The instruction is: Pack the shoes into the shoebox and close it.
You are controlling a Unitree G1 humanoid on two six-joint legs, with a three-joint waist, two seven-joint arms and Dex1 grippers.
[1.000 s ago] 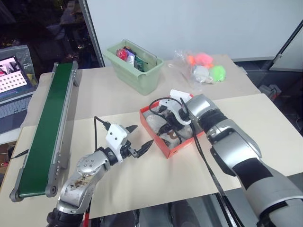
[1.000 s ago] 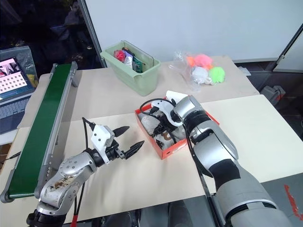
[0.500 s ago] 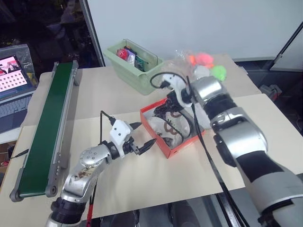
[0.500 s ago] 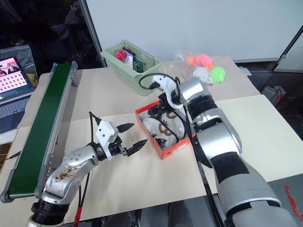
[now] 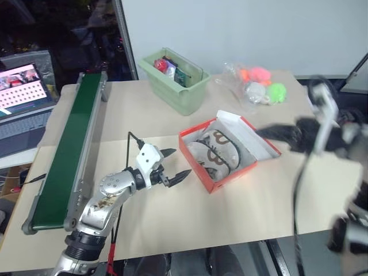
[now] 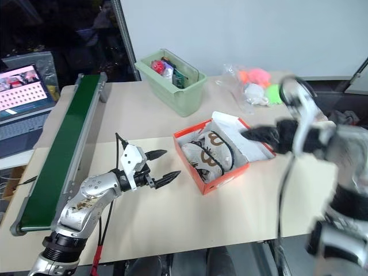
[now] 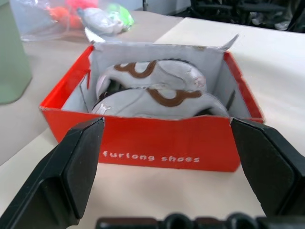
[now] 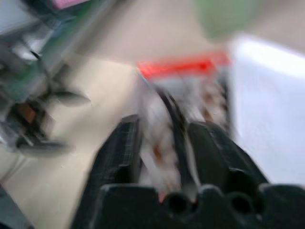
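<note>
**Shoes in the box, lid not yet closed**

Both shoes (image 5: 214, 154) are being seen lying side by side inside the shoebox (image 5: 229, 179), which is sitting on the table (image 5: 172, 213) a little right of the middle of the head views. The packing part is being judged as done — what is left is the closing, since the box is standing open, its white inside exposed and the lid (image 5: 244, 133) leaning back on the upper right side of the box.

The shoes are showing as cream-white with curling brown patches and dark laces, filling the box nearly end to end. The shoebox is red-orange outside, with white lettering on the long side wall facing the left wrist camera (image 7: 151, 157).

The left gripper (image 5: 175, 164) is being held just left of the box, low over the table, its fingers (image 7: 76, 164) spread wide and holding nothing, the box's long side framed between them. The right gripper (image 6: 253, 134) is being seen at the right of the head views, blurred, above the lid side of the box; how far its fingers (image 8: 125, 152) are parted cannot be told, and nothing is seen held by them.
</note>
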